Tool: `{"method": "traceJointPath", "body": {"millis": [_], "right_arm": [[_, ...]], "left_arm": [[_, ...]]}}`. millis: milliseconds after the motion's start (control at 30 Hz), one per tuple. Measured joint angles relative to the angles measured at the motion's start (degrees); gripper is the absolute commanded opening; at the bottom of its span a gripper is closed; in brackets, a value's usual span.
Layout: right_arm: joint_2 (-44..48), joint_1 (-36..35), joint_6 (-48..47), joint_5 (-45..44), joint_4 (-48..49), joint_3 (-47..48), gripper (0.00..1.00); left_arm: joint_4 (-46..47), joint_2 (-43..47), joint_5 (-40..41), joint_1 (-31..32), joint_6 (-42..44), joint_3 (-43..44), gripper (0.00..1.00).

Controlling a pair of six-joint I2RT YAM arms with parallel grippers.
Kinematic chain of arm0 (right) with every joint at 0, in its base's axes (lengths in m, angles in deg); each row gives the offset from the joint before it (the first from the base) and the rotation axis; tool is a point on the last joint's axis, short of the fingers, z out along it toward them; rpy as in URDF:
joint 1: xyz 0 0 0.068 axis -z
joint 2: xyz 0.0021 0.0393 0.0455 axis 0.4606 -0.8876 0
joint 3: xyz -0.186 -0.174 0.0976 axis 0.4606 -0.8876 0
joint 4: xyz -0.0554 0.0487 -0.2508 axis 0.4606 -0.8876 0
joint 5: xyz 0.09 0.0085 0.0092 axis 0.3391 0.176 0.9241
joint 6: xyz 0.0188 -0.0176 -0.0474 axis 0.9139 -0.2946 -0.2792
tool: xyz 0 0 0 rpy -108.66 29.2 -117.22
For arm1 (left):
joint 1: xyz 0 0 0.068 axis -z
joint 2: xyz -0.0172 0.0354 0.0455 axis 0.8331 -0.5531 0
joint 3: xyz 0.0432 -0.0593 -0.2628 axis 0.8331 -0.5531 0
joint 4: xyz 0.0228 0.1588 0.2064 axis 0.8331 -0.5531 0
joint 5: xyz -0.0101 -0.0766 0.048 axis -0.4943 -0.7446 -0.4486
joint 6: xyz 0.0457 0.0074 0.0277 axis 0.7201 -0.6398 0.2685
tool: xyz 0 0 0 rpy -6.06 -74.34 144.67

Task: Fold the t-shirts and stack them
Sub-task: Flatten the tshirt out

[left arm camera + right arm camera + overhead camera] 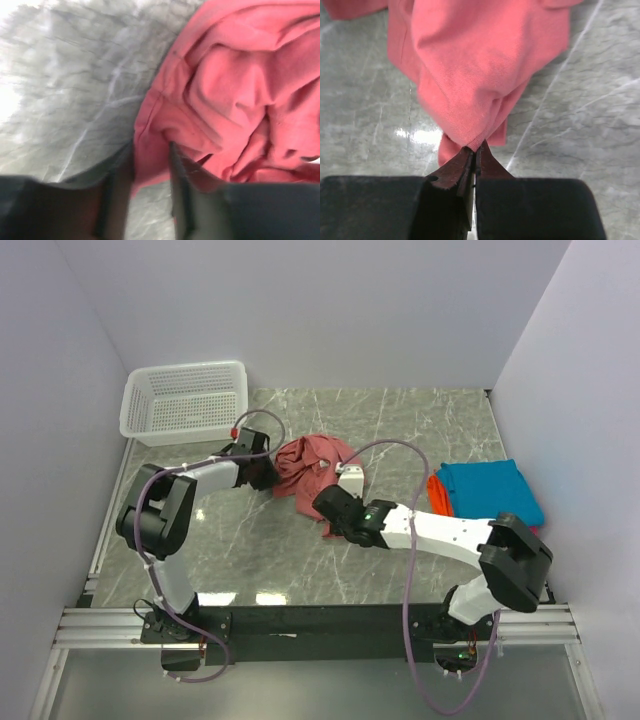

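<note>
A dusty salmon-red t-shirt [312,465] lies crumpled in the middle of the marble table [400,420]. My left gripper [264,472] is at its left edge. In the left wrist view the left gripper [151,146] stands part-way closed, its fingers still apart, with the salmon-red t-shirt's hem [150,160] between them. My right gripper [329,506] is at the shirt's near right side. In the right wrist view the right gripper [476,147] is shut, pinching a bunched fold of the salmon-red t-shirt [475,75]. A folded teal-blue t-shirt [492,490] lies on an orange one [438,496] at the right.
A white plastic mesh basket [185,400] stands at the back left corner. White walls close in the table at the back and on both sides. The right arm's body [450,535] reaches across the near right part of the table.
</note>
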Motion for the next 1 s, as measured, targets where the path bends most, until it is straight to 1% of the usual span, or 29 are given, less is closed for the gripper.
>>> {"method": "traceJointPath", "body": {"millis": [67, 233, 333, 433, 633, 767, 867, 1000], "right_arm": [[1.4, 0.5, 0.3, -0.6, -0.8, 0.0, 0.0], [3.7, 3.7, 0.4, -1.1, -1.9, -0.2, 0.0], [6.0, 5.7, -0.5, -2.1, -2.6, -0.2, 0.0], [9.4, 7.8, -2.2, -3.9, -3.9, -0.2, 0.0], [19.4, 11.4, -6.7, -7.8, -5.9, 0.0, 0.0], [26.8, 12.3, -10.3, -11.0, -7.1, 1.5, 0.0], [31.6, 12.8, -13.5, -13.7, -7.3, 4.3, 0.0], [37.7, 13.0, -18.8, -16.2, -6.8, 9.3, 0.0]], "left_arm": [[0.0, -0.7, 0.0, 0.7, 0.3, 0.3, 0.01], [0.8, -0.8, -1.0, 2.7, 0.8, -0.3, 0.01], [1.0, 2.0, -0.9, 2.9, 0.8, -3.1, 0.01], [-0.8, 8.1, 0.6, 2.9, 0.8, -6.1, 0.01], [-2.3, 26.3, 7.9, 2.9, 1.2, -6.8, 0.01], [-4.7, 36.0, 14.4, 3.1, 1.5, -4.9, 0.01], [-6.6, 41.1, 18.4, 3.2, 1.9, -3.1, 0.01], [-8.5, 47.4, 23.0, 3.3, 3.1, 1.7, 0.01]]}}
